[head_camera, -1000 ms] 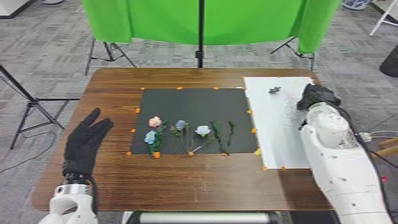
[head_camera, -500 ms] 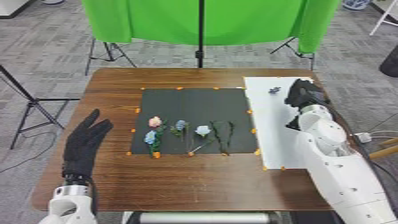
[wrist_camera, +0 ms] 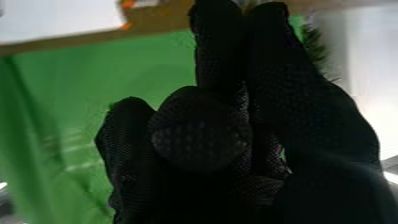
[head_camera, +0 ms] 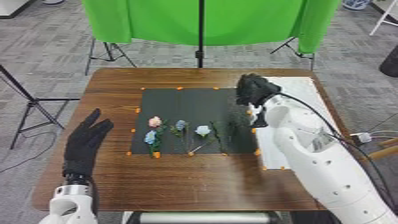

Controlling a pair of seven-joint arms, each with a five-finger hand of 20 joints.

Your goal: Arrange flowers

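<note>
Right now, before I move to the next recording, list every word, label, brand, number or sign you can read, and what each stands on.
None: no word, label, brand, number or sign can be read.
Flat black rectangular mat: no lettering to be made out.
Long white rectangular sheet: none to be made out.
White hard-shelled right arm: small dark marks, too small to tell whether any is print.

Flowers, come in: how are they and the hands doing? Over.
Left hand open, left of mat. Right hand at mat's far right corner. Pink flower lying on mat, nothing over it.
</note>
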